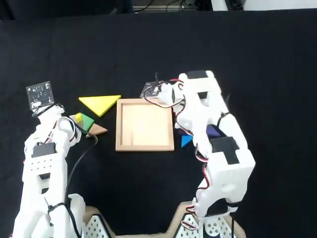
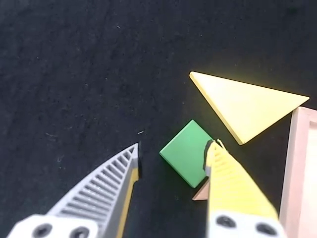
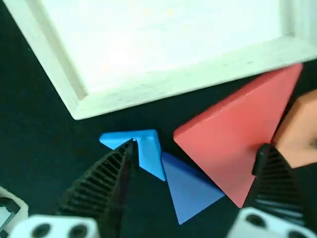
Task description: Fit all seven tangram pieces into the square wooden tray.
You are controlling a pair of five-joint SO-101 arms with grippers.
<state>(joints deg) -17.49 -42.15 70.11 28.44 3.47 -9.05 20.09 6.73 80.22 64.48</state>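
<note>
- The square wooden tray [image 1: 144, 147] lies on the black surface [image 1: 257, 59] between your two arms. Its floor is bare, and no piece is fitted yet.
- Your left claw [image 2: 174, 146] is partly open and grips nothing. It hangs low over the green wooden square [image 2: 187, 153], which lies just beside the large yellow wooden triangle [image 2: 245, 105].
- Risk on the left: the green wooden square sits corner-on to the fingers. Pinching it by its corners is likely to spin it or squirt it out.
- A pale tan wooden piece [image 2: 200, 192] peeks out under the yellow finger. Closing here may catch it too, or shove it against the tray rim.
- Your right claw [image 3: 197, 146] is wide open and empty. It straddles the large red wooden triangle [image 3: 237, 144], with a small light blue triangle [image 3: 143, 146] and a darker blue triangle [image 3: 190, 191] close beside it.
- Risk on the right: these pieces are crowded together. Closing would probably sweep the blue ones into the red one instead of isolating one piece.
- The red triangle's tip reaches the tray rim, though you cannot tell whether it rests on it. Dragging it may nudge the tray.
- An orange piece [image 3: 299, 131] sits just beside the far finger and could snag.
</note>
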